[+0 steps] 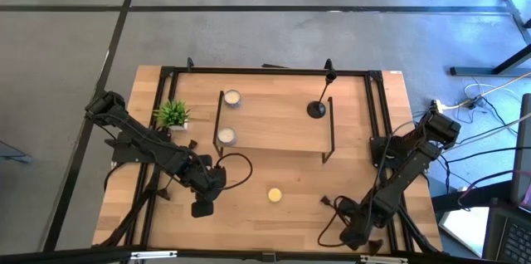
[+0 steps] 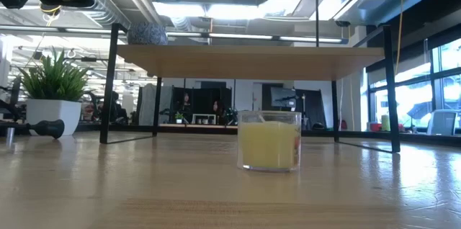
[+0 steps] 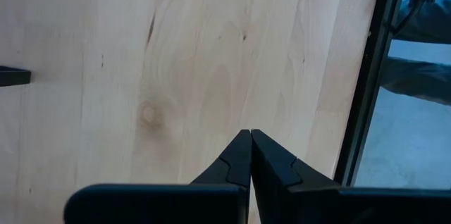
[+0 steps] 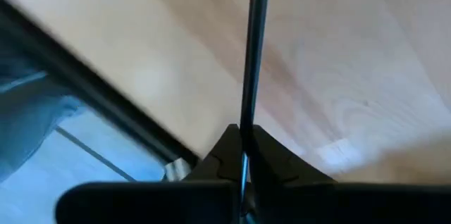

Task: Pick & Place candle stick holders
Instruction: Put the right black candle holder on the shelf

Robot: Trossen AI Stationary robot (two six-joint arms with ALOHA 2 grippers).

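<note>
One black candlestick [image 1: 319, 102] stands upright by its round base on the wooden shelf [image 1: 274, 123]. A second [image 1: 181, 143] lies on its side on the table by the plant; it also shows in the low view [image 2: 39, 127]. My right gripper [image 1: 353, 232], near the table's front right corner, is shut on a third candlestick's thin stem [image 4: 254, 55]. My left gripper [image 1: 202, 206] is shut and empty over the table's front left part; its wrist view [image 3: 250, 139] shows bare wood below. My right gripper pinches the thin black stem [image 4: 246, 122] between its two fingertips. The stem runs straight on from the fingertips over the table top, in line with the fingers. Both ends of the candlestick lie outside the wrist view, and whether it rests on the table does not show.
Two white candles [image 1: 232, 98] [image 1: 226, 136] sit on the shelf. A yellow candle [image 1: 275, 194] [image 2: 269, 140] stands on the table in front of it. A potted plant [image 1: 172, 114] stands at the left. The shelf's black legs [image 1: 329, 139] and the table's black frame [image 1: 377, 114] border the work area.
</note>
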